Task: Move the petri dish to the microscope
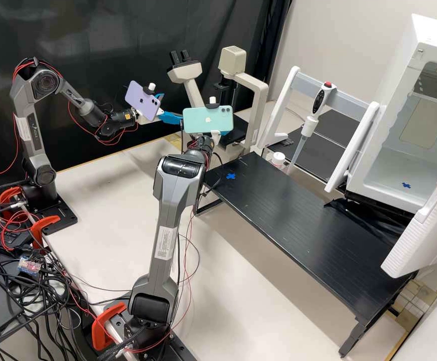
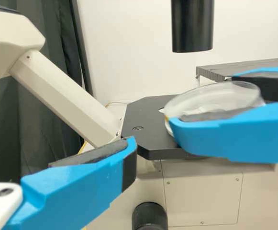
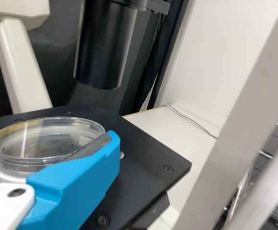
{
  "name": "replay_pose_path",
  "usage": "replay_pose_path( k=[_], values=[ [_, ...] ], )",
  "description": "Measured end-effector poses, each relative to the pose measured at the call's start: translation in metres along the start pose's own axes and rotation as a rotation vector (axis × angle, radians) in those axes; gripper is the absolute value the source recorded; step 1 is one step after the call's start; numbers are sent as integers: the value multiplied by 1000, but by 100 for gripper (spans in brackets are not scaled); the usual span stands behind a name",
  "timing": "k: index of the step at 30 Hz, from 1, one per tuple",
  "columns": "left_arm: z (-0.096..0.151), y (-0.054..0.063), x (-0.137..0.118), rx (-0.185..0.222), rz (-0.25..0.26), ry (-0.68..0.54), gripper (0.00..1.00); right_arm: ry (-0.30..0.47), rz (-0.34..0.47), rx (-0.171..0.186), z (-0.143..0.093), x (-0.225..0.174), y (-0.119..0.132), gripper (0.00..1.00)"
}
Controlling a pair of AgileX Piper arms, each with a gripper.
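In the high view, my left gripper (image 1: 172,107) stands beside the microscope (image 1: 252,95), fingers apart; its own wrist view shows one finger of the left gripper (image 2: 88,179) with nothing against its pad. Behind a phone is my right gripper (image 1: 216,137). In the right wrist view, the right gripper (image 3: 50,132) is shut on the clear petri dish (image 3: 48,139), held at its sides over the black stage (image 3: 148,167). The left wrist view shows the dish (image 2: 215,98) low at the stage (image 2: 146,112); whether it touches, I cannot tell.
A black cylinder (image 3: 103,48) hangs above the stage. Right of the microscope stand a black raised shelf (image 1: 298,220) with a blue cross, a pipette (image 1: 309,120) on a white stand, and an open white cabinet (image 1: 394,165).
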Motion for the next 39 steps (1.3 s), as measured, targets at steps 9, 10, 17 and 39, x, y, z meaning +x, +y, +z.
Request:
replay_pose_path(
  k=[9, 10, 17, 39],
  values=[
    [0, 0, 0, 0, 0, 0, 100, -71, -4, 94, 24, 32, 9, 0],
    [0, 0, 0, 0, 0, 0, 100, -78, -7, 105, 26, 35, 11, 0],
    [0, 0, 0, 0, 0, 0, 100, -77, -43, 189, 34, 45, 11, 0],
    [0, 0, 0, 0, 0, 0, 100, -63, -102, 182, 35, 36, 8, 100]
  ],
)
